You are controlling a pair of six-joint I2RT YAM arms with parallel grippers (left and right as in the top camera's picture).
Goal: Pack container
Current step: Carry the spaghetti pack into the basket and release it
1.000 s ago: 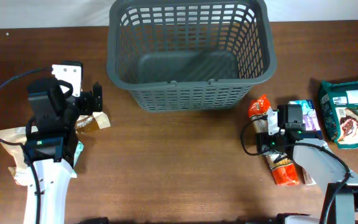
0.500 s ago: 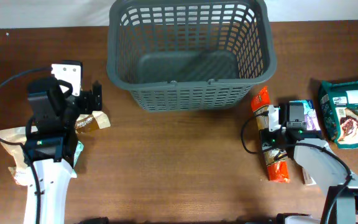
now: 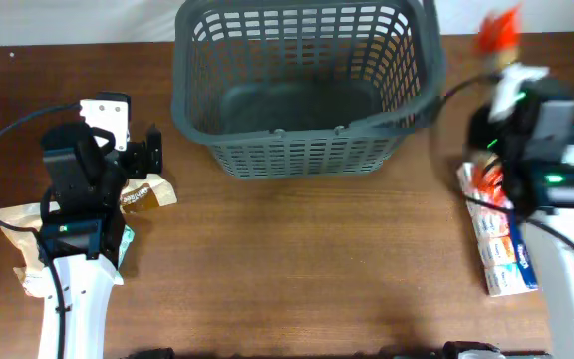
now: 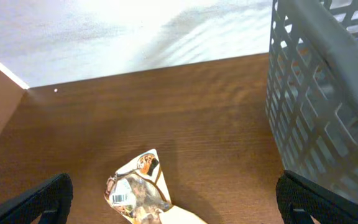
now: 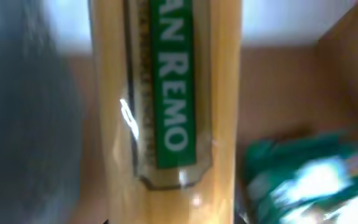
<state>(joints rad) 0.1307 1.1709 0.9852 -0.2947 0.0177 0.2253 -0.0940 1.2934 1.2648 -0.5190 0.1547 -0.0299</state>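
Overhead: slotted grey plastic container (image 3: 307, 155)

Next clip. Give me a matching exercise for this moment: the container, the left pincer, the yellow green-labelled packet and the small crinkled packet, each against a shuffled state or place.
Things:
1. container
2. left pincer
3. yellow packet
4. small crinkled packet

States or places:
A. lying on the table just in front of the left arm
B. clamped in the right pincer
C. open, holding nothing
D. standing empty

Pairs: 1-D, 2-C, 3-B, 4-A.
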